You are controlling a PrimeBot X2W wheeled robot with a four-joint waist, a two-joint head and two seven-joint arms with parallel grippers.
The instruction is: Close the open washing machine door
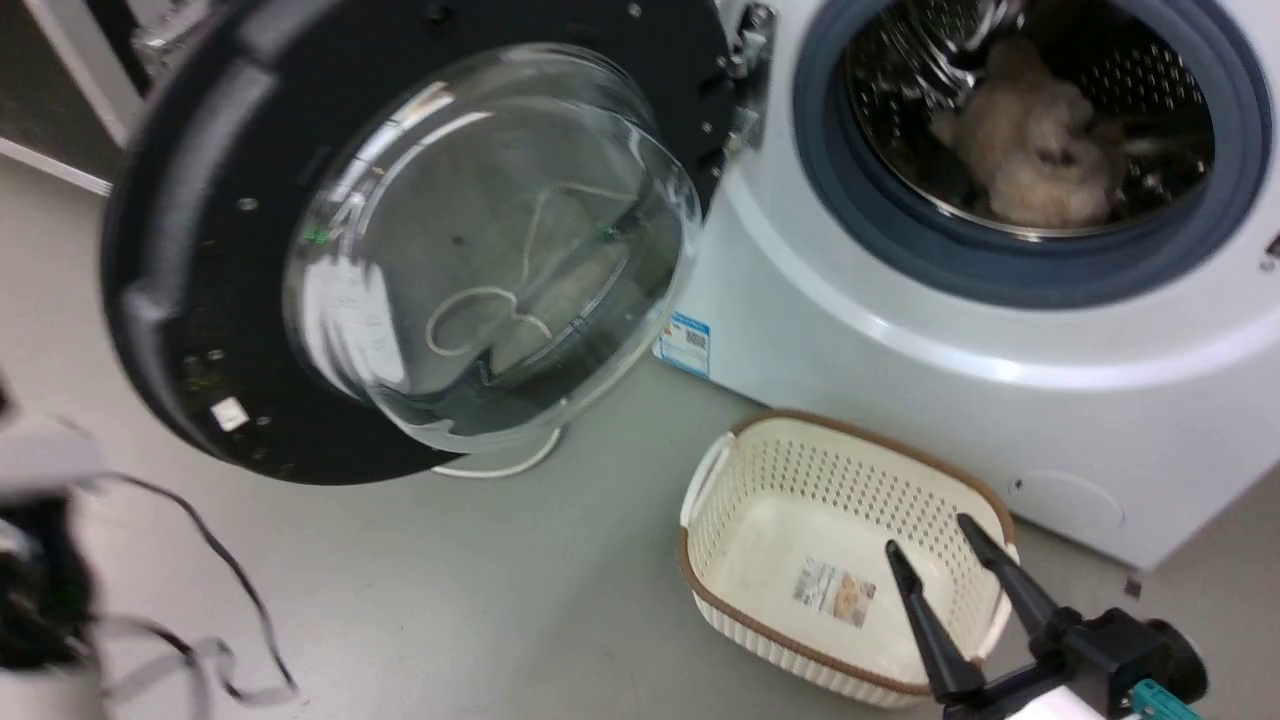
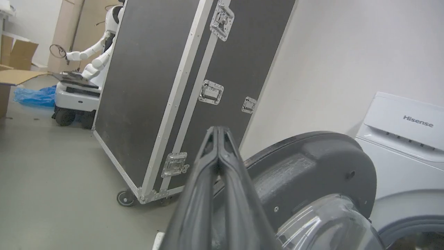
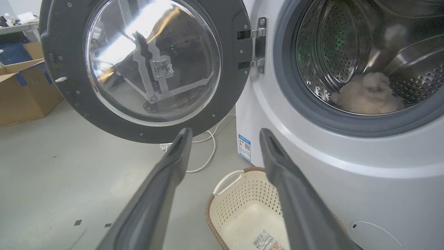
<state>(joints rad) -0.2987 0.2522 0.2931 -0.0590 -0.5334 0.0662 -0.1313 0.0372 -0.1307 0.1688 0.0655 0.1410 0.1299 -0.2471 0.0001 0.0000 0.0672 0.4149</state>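
- The washing machine door [image 1: 420,240] is hanging open at upper left, black rim ringing bulging clear glass.
- The left gripper [image 2: 218,133] is pressing its fingers together.
- The right gripper [image 1: 928,535] is holding its fingers apart.

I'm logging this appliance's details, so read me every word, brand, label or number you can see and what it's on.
"Hisense": on the white washing machine's top panel.
Blue and white sticker low on the washer's side: too small to read.
Printed label on the floor of the cream perforated plastic basket: too blurred to read.
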